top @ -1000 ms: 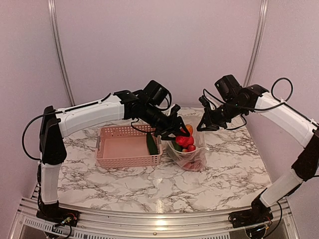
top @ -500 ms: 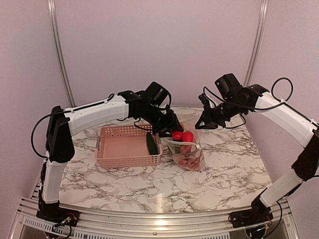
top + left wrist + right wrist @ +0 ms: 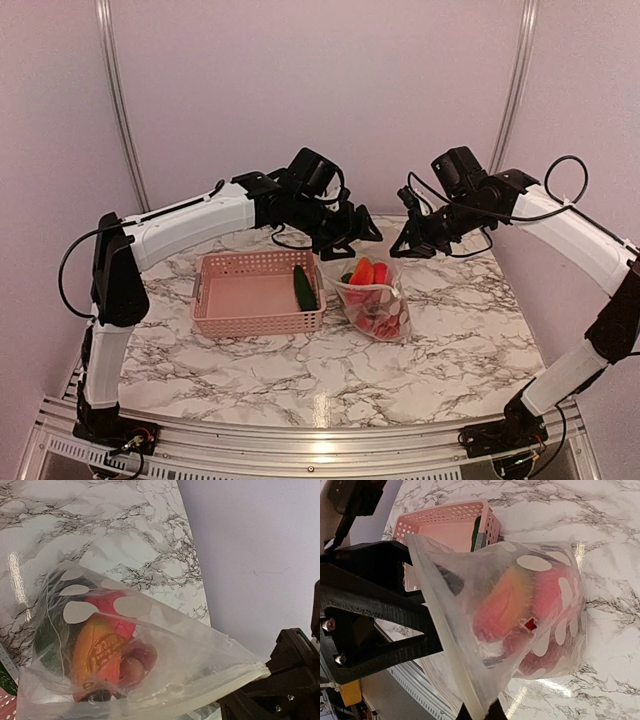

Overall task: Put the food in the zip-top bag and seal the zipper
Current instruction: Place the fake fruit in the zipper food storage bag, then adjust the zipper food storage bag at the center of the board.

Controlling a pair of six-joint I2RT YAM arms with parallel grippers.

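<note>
Since a second ago the left gripper (image 3: 360, 238) has lifted off the bag's mouth, and its fingers now stand spread apart with nothing between them.

On the white, grey-veined marble bench (image 3: 250, 365) sits a pink lattice plastic basket (image 3: 240, 322). One long dark green toy piece (image 3: 303, 288) leans inside its 3 o'clock end. Just beside the basket, at its 3 o'clock, the clear, white-dotted soft plastic zip-top bag (image 3: 385, 322) rests on the bench with its mouth open and facing up. The food (image 3: 364, 272) lies inside it: red pieces, an orange one on top and something dark green at the side. The thin clear zipper (image 3: 451, 645) is unsealed. At the bag's 1 o'clock corner the right gripper (image 3: 402, 246) has its fingers pinched closed on the mouth edge, holding it up. The left gripper hangs at the bag's 12 o'clock, clear of it.
</note>
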